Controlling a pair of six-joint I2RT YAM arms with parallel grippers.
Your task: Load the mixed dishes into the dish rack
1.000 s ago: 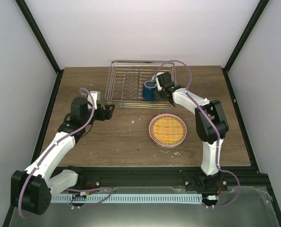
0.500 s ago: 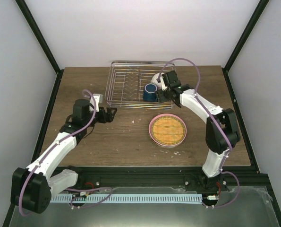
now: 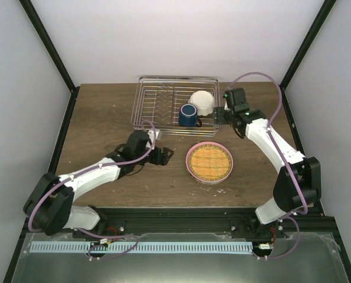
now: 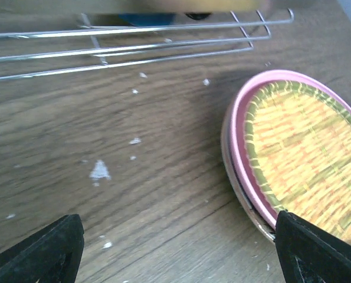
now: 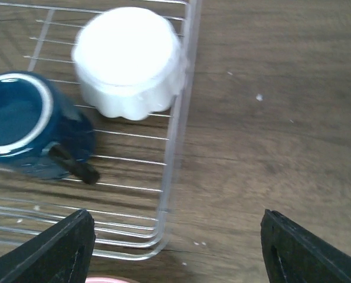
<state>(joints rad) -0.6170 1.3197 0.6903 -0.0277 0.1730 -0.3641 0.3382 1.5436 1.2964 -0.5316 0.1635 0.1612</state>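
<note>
- The left gripper [image 3: 165,155] hangs low over the table [image 3: 104,118], its jaws spread wide and holding nothing. The pink plate [image 3: 188,161] lies just to its right, with the yellow plate [image 3: 209,162] stacked in it.
- The right gripper [image 3: 220,116] is also wide open and empty (it sits just outside the rack's right side).
- The white bowl [image 3: 202,103], apparently upside down, sits inside the rack [image 3: 157,100] near that gripper.
- The blue mug [image 3: 188,115] is just beside the bowl, base showing.
- The rack's front wires run between the left gripper and the mug.
</note>
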